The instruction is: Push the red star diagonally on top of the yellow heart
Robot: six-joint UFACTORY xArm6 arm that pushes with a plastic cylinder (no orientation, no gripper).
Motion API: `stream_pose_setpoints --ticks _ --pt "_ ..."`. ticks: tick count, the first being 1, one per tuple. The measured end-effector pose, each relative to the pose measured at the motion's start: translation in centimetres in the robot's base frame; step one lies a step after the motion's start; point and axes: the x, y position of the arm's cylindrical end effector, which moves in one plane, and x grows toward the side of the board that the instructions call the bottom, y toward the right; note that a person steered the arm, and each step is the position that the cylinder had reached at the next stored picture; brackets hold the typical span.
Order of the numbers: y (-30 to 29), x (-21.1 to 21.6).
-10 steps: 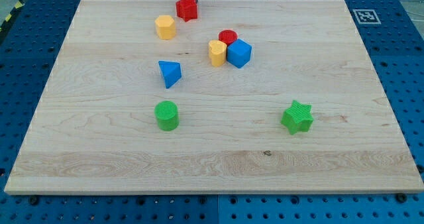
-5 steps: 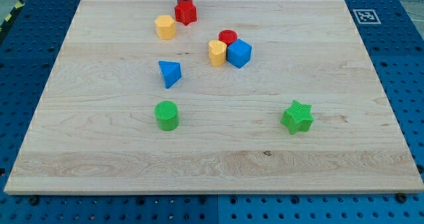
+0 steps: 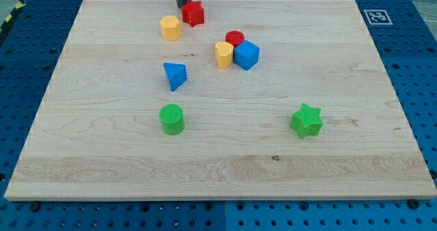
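Note:
The red star (image 3: 193, 13) lies near the board's top edge, left of centre. My tip (image 3: 183, 7) is at the star's upper left, touching or nearly touching it. The yellow heart (image 3: 223, 54) lies below and to the right of the star, pressed against a blue cube (image 3: 246, 55) on its right and a red cylinder (image 3: 235, 38) above it. A second yellow block (image 3: 170, 27), roughly hexagonal, sits just below and left of the star.
A blue triangular block (image 3: 175, 75) lies left of the heart cluster. A green cylinder (image 3: 172, 119) is lower left of centre and a green star (image 3: 306, 120) at lower right. The wooden board (image 3: 355, 169) rests on a blue perforated table.
My tip moved left, from directly above the red star to its upper left. The star slid slightly down the view. The other blocks did not move.

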Motion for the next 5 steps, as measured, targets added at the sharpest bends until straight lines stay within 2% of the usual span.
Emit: stream_pose_setpoints --ticks 1,2,4,5 --pt "0.0 2.7" --pt "0.0 3.4" --pt "1.1 1.8" --pt "0.9 4.4"
